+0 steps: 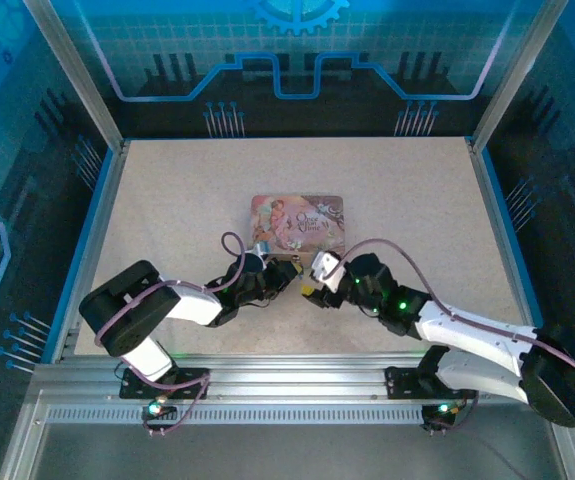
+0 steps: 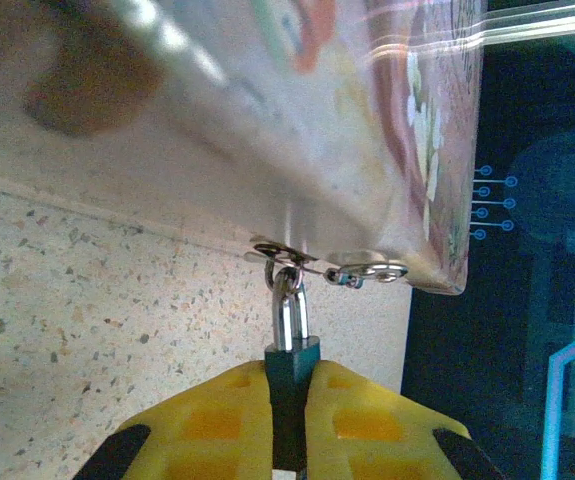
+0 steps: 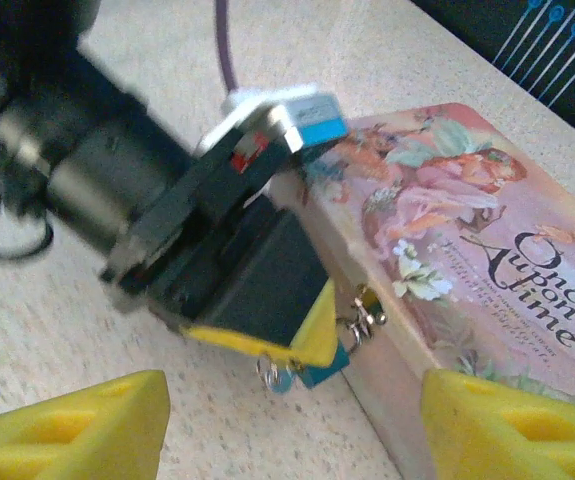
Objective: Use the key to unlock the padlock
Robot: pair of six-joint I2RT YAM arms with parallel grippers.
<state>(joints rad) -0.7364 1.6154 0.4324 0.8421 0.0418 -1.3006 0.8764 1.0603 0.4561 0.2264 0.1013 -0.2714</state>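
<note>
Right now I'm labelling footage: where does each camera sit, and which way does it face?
Top external: above and behind the arm bases, looking down on the table, tin, left gripper and right gripper.
Left wrist: along its yellow fingers to the padlock they clamp, hanging from the tin.
Right wrist: between its spread fingers toward the left gripper.
Both wrist views share padlock and tin.
</note>
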